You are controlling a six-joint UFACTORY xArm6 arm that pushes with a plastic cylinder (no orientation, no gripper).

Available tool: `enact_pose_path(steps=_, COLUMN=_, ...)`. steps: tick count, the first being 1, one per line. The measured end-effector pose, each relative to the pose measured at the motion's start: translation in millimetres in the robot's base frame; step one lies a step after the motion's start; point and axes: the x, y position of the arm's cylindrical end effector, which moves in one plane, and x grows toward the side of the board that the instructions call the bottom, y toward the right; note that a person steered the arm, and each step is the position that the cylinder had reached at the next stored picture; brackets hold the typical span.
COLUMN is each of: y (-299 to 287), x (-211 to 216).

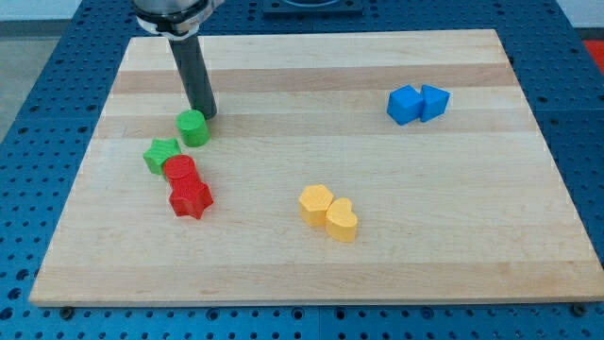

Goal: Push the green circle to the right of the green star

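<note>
**Green circle sits at the rod's foot, just up and right of the star**

Green circle, a short round block, stands on the left part of the pale wooden board, toward its far side. The dark straight rod comes down from the top of the view, and my tip meets the board just beside the circle, on its far right; whether the two actually touch I cannot tell. The arm carries no pincer at all, only this bare rod, so nothing is grasped or held.

Just near and left of the circle lies the green star-shaped block, close to it with a thin gap between them. Pressed against the star's near right side is a red round block, and right behind that, nearer the viewer, a red star-shaped block touching it. These four make a loose diagonal string down the board's left side.

Well apart, near the middle of the board and toward its near edge, two yellow blocks sit touching: a yellow hexagon block and a yellow heart-shaped block. Far off on the right, two blue blocks stand together, their exact shapes hard to make out. Around the board runs a blue perforated table.
</note>
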Motion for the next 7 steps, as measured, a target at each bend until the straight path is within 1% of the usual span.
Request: enact_pose_path(steps=7, y=2, x=38)
